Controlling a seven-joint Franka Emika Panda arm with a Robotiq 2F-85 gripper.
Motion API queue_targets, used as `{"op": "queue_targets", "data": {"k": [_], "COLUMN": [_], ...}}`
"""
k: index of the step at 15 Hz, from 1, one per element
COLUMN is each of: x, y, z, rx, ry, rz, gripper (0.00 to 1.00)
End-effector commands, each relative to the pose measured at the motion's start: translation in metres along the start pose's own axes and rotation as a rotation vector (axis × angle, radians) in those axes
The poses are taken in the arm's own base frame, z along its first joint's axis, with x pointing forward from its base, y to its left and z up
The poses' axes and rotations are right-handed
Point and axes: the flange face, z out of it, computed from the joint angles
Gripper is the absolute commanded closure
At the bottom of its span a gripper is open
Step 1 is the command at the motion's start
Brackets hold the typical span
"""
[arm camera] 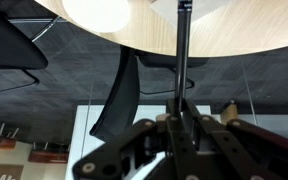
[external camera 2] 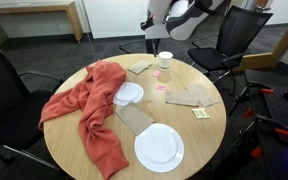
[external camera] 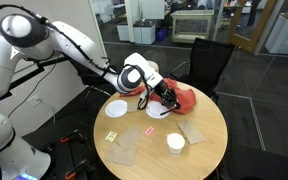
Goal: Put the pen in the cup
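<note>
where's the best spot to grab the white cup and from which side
Grip the cup by its rim from straight above, one finger inside the wall and one outside. It stands upright, mouth open upward, and looks about as tall as it is wide, leaving enough wall for a side grip too. The gripper holds the pen now, so that goes first.

Office meeting area: a round wooden table (external camera: 209, 150) ringed by black swivel chairs (external camera: 206, 62), on grey carpet (external camera 2: 44, 55), with glass partitions (external camera: 109, 22) behind.
</note>
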Motion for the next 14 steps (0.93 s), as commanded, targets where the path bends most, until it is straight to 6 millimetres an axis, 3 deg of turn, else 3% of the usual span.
{"op": "queue_targets", "data": {"k": [1,14], "x": [0.009,0.017], "y": [0.004,0.034], "z": [0.001,0.018], "rx": [-0.063,-0.257], "ry": [0.105,0.324], "rz": [0.063,0.215], "gripper": [0.97,0.97]}}
